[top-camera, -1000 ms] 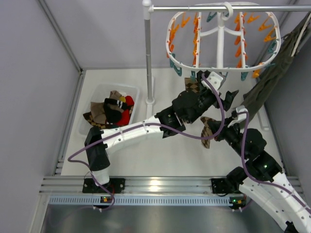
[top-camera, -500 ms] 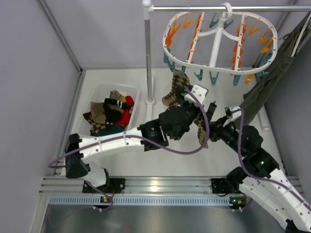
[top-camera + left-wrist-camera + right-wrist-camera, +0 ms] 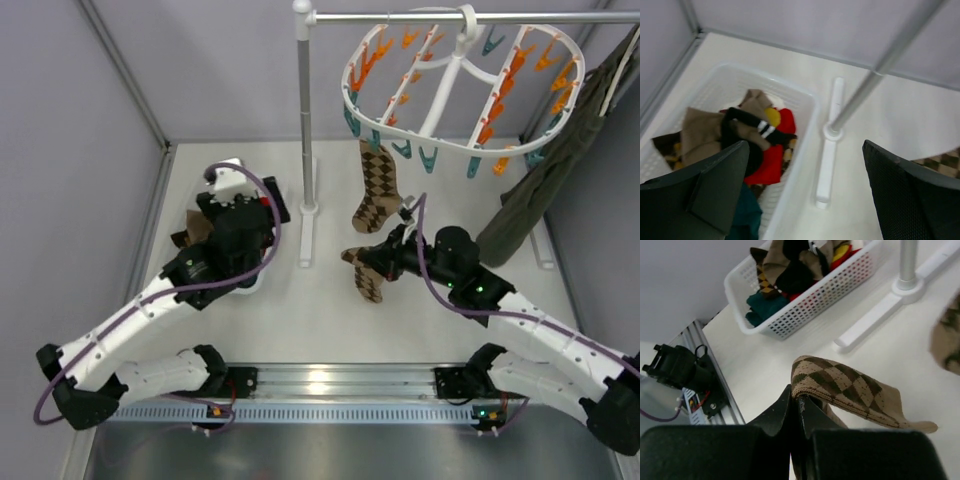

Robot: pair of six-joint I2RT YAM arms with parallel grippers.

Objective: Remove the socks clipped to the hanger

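Top view: hanger (image 3: 445, 85) hangs by its hook from the rail (image 3: 400, 17), over the far-right part of the surface (image 3: 300, 320). One argyle sock is on it, the clipped sock (image 3: 376, 190), pinned at the near-left rim and dangling straight down just right of the pole (image 3: 304, 110). A second argyle one, the held sock (image 3: 364, 275), is free of the hanger and sits just below the clipped sock's toe, mid-surface. Right jaws are clenched on its right edge. Left arm (image 3: 150, 310) reaches to the far-left side; the jaw state isn't readable from here. Olive garment (image 3: 560, 150) hangs at the right edge.

Left wrist: left jaws are released, spread wide, with nothing between them. Below them is the white basket (image 3: 760, 79) holding a sock pile (image 3: 747, 132) of tan, black, red and yellow. The pole foot (image 3: 830, 150) lies just right of the basket.

Right wrist: right jaws are pinched tight on the held sock's folded edge, and the rest of it drapes off to the right. Can't tell if it touches the surface. The basket is behind it, well apart.
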